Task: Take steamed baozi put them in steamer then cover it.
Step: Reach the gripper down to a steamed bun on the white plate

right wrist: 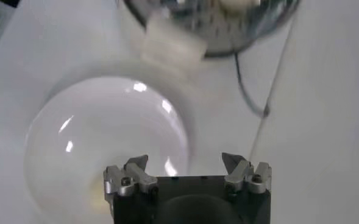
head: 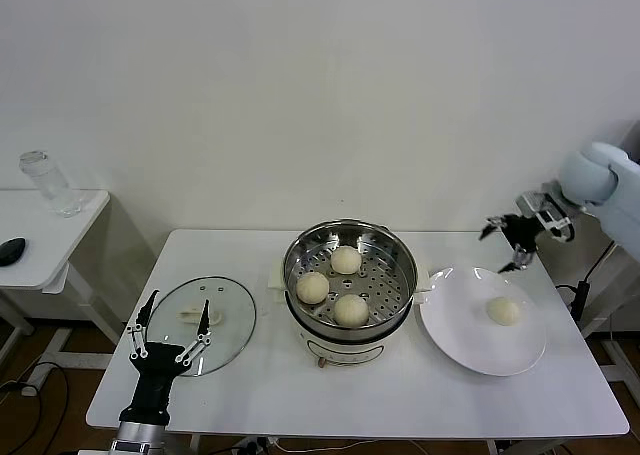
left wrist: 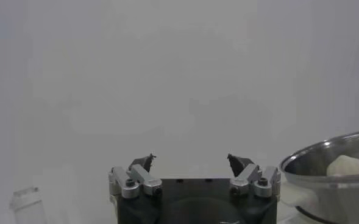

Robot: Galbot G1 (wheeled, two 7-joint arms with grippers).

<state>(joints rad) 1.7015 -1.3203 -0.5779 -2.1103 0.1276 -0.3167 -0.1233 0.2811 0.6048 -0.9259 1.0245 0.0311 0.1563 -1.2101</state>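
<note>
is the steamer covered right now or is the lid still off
Uncovered. The glass lid lies flat on the table beside the steamer, whose tray shows three baozi.

Cream-white steamed baozi [head: 346, 260], shiny silver steamer [head: 350, 267] with perforated tray on white base, clear glass cover [head: 201, 325] with cream handle, white plate [head: 483, 321], white table [head: 400, 390]

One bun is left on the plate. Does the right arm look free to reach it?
Probably yes: the right gripper hangs open above the white plate's far edge, and the last baozi sits alone with nothing over or beside it.
</note>
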